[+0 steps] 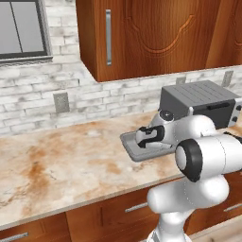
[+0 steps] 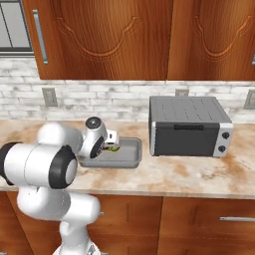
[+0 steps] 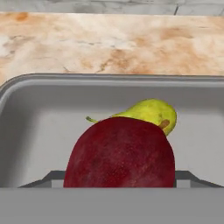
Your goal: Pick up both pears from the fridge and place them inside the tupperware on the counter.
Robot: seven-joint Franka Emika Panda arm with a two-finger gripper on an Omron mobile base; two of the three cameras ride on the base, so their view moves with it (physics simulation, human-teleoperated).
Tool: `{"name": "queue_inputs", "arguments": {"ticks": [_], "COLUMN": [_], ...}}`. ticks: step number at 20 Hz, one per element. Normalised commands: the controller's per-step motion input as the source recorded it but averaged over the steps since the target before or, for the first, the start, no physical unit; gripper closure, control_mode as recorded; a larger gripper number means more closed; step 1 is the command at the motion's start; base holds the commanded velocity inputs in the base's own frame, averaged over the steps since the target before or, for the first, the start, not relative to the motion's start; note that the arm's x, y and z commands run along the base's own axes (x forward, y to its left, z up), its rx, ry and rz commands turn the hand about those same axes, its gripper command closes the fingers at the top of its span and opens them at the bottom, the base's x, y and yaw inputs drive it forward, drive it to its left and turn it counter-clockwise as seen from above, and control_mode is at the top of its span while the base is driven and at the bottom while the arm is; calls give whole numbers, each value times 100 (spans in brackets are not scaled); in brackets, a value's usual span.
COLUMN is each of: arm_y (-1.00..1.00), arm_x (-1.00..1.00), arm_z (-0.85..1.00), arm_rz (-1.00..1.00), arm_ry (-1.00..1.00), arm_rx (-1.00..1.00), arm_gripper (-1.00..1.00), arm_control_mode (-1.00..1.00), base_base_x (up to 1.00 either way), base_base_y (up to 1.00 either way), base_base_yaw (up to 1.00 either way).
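Note:
The grey tupperware (image 1: 126, 143) (image 2: 130, 151) (image 3: 39, 113) sits on the beige counter (image 1: 71, 160) (image 2: 189, 174) (image 3: 109, 39), left of the toaster oven. One yellow-green pear (image 3: 151, 111) (image 2: 114, 148) lies on its side inside it. My gripper (image 3: 119, 180) (image 1: 147, 138) (image 2: 110, 143) hangs low over the container's near half. It is shut on a dark red round fruit (image 3: 120, 153), which sits between the fingertips (image 3: 51, 178) and hides part of the pear. The fridge is out of view.
A boxy silver toaster oven (image 1: 198, 101) (image 2: 189, 127) stands right beside the tupperware. Brown wall cabinets (image 1: 156, 33) (image 2: 124, 35) hang above. Drawers with silver handles (image 2: 234, 219) run below the counter edge. A wide stretch of worktop lies to the left.

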Motion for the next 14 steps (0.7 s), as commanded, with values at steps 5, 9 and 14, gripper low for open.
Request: {"name": "queue_inputs", "arguments": {"ticks": [5,9,14], "arm_y": [0,0,0], "arm_x": [18,-51,-94], "arm_z": [-24,-2,25], "arm_rz": [-2,0,0], "arm_ry": [2,3,0], "arm_rx": [0,0,0], "arm_gripper": [-100,-100,-100], "arm_control_mode": [-100,-100,-100], "base_base_x": [0,0,0], "base_base_y": [0,0,0], "base_base_yaw": [0,0,0]}}
